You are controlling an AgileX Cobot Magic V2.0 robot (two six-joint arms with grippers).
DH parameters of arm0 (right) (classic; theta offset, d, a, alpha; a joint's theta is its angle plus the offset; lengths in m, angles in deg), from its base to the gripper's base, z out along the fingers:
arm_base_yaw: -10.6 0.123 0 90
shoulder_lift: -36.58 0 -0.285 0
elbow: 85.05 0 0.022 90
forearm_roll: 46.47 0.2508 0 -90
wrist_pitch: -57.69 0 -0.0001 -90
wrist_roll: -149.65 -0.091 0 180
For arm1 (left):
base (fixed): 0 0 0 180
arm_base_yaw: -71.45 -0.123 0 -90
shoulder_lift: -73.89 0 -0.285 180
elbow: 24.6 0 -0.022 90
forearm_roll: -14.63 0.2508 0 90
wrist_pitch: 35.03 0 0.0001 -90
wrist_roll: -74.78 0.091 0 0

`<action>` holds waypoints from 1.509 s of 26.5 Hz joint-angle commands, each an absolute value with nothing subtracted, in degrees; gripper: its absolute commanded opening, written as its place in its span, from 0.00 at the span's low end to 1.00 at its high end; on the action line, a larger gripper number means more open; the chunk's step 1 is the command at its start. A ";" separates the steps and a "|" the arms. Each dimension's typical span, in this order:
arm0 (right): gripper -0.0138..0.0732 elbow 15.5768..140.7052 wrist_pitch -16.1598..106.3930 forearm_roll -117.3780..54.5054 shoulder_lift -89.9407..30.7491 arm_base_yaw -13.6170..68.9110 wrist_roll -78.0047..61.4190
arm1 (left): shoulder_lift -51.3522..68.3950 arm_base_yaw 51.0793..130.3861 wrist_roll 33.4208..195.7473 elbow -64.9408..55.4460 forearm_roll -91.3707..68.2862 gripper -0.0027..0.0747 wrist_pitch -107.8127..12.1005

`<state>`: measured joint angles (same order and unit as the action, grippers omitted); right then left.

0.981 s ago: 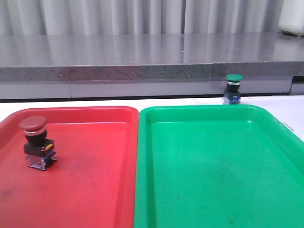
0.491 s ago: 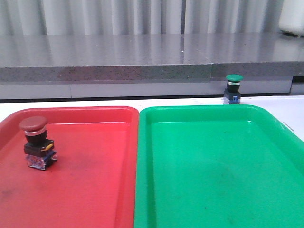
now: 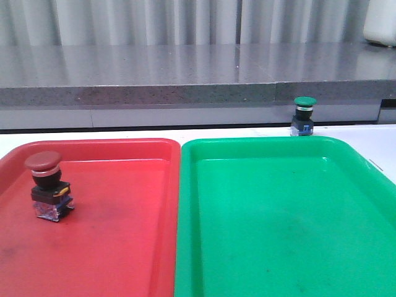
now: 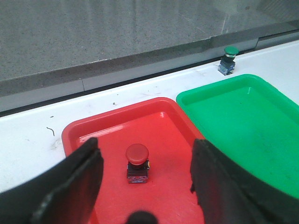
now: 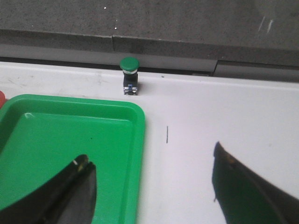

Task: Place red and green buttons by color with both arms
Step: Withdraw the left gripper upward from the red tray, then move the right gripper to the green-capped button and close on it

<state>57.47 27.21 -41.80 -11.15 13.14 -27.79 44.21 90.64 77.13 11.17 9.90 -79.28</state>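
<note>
Front view: dull red mushroom-cap push-button (image 3: 49, 185) stands upright in the red plastic tray (image 3: 124, 235). Dark green push-button (image 3: 304, 116) sits on the white bench (image 3: 383, 145), just behind the green plastic tray (image 3: 278, 223).

Left wrist view: left claw (image 4: 145, 182) spread wide above the red button.

Right wrist view: right claw (image 5: 152, 186) wide, empty.

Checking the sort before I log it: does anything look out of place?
Yes. The green button stands upright on the white table behind the green tray, not in it. The red button already sits in the red tray.
</note>
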 commanded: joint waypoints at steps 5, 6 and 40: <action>0.78 68.24 31.92 -37.83 -28.94 15.79 -27.57 | 43.80 91.22 77.22 9.71 9.65 0.56 -75.25; 0.78 69.78 31.92 -37.78 -31.63 16.34 -27.57 | 43.80 91.22 77.22 9.71 9.65 0.56 -75.25; 0.43 113.58 38.71 -36.90 -89.92 16.40 -27.62 | 43.80 91.22 77.22 9.71 9.65 0.56 -75.25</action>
